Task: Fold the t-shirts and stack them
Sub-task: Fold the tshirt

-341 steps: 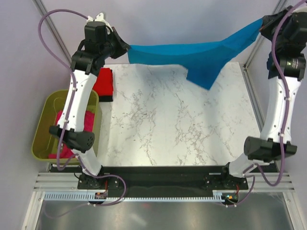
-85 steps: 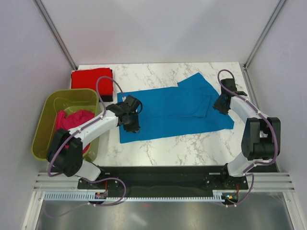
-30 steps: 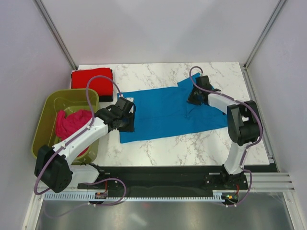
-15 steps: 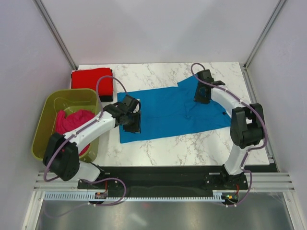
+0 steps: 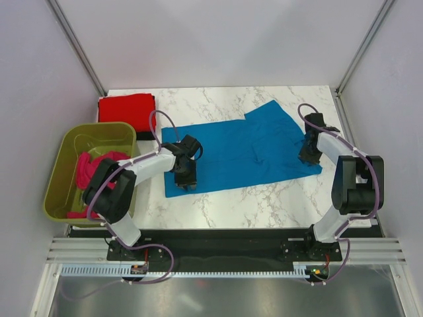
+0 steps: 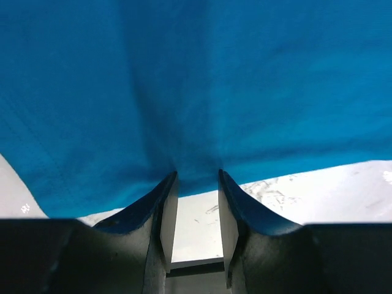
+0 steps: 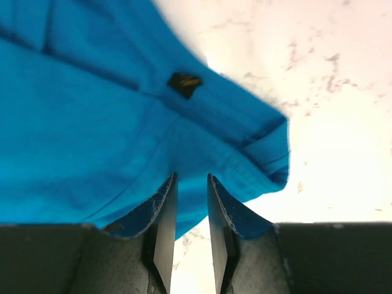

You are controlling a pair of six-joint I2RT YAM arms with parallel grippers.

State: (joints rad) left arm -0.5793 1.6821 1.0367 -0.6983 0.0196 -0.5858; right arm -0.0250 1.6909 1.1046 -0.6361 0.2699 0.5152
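A bright blue t-shirt [image 5: 244,148] lies spread flat across the marble table [image 5: 218,201]. My left gripper [image 5: 187,181] is down at its near left hem. In the left wrist view that gripper [image 6: 196,176] is open, its tips at the blue shirt's [image 6: 196,79] edge and bare marble showing between the jaws. My right gripper [image 5: 305,157] is at the shirt's right edge. It [image 7: 190,177] is open too, jaws either side of the blue hem [image 7: 92,122]. A folded red t-shirt [image 5: 127,112] lies at the back left. A pink t-shirt [image 5: 92,175] is bunched in the tub.
The olive-green tub [image 5: 66,142] stands off the table's left side, next to my left arm. A small dark tag [image 7: 185,81] sits on the blue shirt near its right edge. Metal frame posts rise at the back corners. Bare marble shows in front of the shirt.
My right gripper went from shut on the shirt's end, held up at the back right, to open at its right edge. My left gripper came down and toward me to the near hem.
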